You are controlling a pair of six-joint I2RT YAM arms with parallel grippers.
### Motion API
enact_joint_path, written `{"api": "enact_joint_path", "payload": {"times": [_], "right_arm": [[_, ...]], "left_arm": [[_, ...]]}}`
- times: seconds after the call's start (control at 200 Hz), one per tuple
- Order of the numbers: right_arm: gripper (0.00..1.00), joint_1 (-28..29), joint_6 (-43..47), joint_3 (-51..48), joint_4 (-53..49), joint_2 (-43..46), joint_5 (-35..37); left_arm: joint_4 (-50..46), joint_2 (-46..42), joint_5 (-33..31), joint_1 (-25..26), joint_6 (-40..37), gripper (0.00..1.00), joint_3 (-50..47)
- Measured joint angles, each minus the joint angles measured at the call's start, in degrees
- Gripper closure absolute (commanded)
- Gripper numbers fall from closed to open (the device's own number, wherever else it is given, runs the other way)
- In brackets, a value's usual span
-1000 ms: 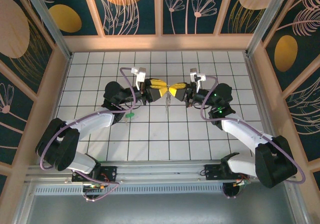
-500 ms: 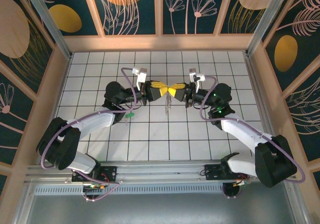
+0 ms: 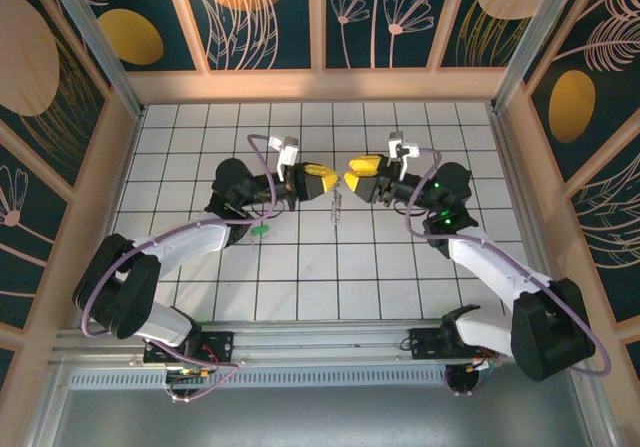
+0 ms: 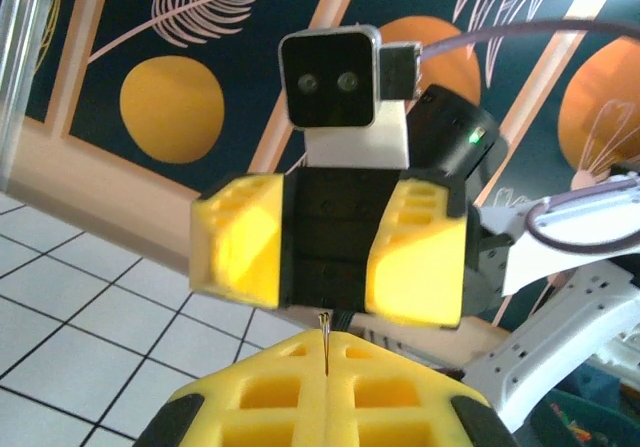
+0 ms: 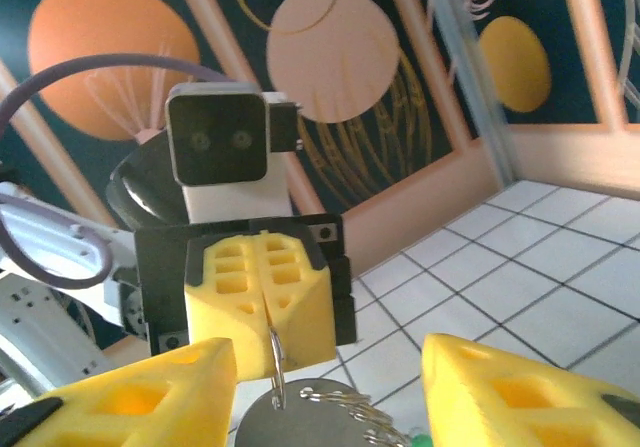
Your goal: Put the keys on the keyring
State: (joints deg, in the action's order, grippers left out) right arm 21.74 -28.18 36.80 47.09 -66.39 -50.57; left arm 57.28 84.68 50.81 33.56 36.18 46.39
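Keyring pinched in the left fingers, right fingers open opposite it.

Top view: the left fingers (image 3: 318,180) are pressed together and the keyring (image 3: 336,205) dangles from them as a small silvery cluster above the tabletop (image 3: 300,277). The right fingers (image 3: 360,172) face them, just apart. A green key (image 3: 260,230) lies on the tiles near the left arm.
Left wrist view: the left fingers (image 4: 325,397) are closed with a thin wire tip (image 4: 324,335) poking out of the seam. The right fingers (image 4: 415,252) stand spread.
Right wrist view: the right fingers (image 5: 520,387) gape wide with nothing between them. The left fingers (image 5: 262,302) clamp the keyring (image 5: 273,367), a pale wire loop with a grey disc (image 5: 300,422) hanging below.
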Motion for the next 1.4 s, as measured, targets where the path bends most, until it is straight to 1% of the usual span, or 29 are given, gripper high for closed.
{"api": "enact_joint_path", "payload": {"times": [0.08,0.285,0.465,0.53,0.661,0.741,0.836,0.946,1.101,1.211,1.401], "right_arm": [[0.4,-1.29,1.03,-0.42,-2.4,2.27,1.01],[0.36,-1.99,4.35,-0.57,-10.56,4.33,5.9],[0.33,-2.1,7.3,-0.55,-18.91,4.07,14.6],[0.31,-2.1,8.09,-0.55,-21.11,3.8,18.8],[0.3,-2.14,9.7,0.35,-25.46,1.92,27.85],[0.29,-2.21,10.27,0.7,-26.56,0.11,31.78],[0.23,-2.27,10.23,-0.33,-26.34,-0.31,34.51],[0.26,-2.73,10.34,-0.42,-26.6,-0.28,34.34],[0.37,-3.34,12.24,1.38,-27.67,-0.87,30.03],[0.43,-3.43,13.35,1.62,-27.52,-0.92,24.7],[0.46,-4.98,13.27,0.13,-24.11,1.36,12.31]], "left_arm": [[-4.37,-0.22,0.0,0.0,-3.48,1.0,1.64],[-14.27,-0.96,0.0,0.0,-12.02,1.0,5.16],[-19.06,-0.96,-0.15,0.0,-16.72,1.0,6.34],[-20.39,-0.98,-0.33,0.0,-18.12,1.0,6.34],[-22.53,-1.2,-0.59,0.0,-20.63,1.0,6.36],[-23.67,-1.29,-0.7,0.0,-22.18,1.0,6.58],[-25.22,-1.29,-0.66,0.0,-24.11,1.0,6.93],[-28.94,-1.25,-0.17,0.0,-26.88,1.0,8.11],[-33.97,-0.7,0.76,0.0,-30.8,1.0,11.8],[-38.01,0.46,1.33,0.0,-33.44,1.0,14.29],[-42.56,1.4,1.73,0.0,-36.06,1.0,15.28]]}}
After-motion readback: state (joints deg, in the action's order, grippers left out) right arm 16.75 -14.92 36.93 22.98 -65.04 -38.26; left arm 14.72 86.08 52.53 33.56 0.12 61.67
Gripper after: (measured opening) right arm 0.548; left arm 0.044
